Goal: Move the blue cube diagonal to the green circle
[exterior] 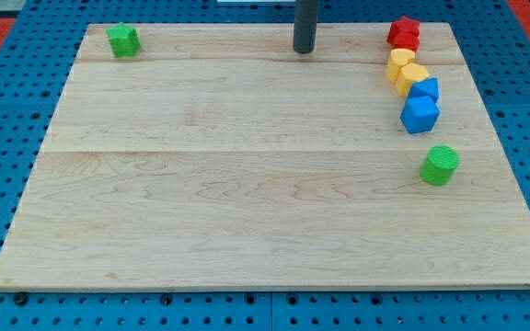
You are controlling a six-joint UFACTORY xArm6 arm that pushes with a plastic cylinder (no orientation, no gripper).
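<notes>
The blue cube [420, 114] lies near the board's right edge, just up and left of the green circle [440, 165]. A second, smaller blue block [426, 90] touches the cube from above. My tip [304, 50] stands at the view's top centre, well to the left of both and touching no block.
A red block [403, 33] sits at the top right, with two yellow blocks [399, 62] [412, 76] in a chain down to the blue ones. A green star-like block [123, 39] lies at the top left corner. The wooden board [247, 184] rests on a blue pegboard.
</notes>
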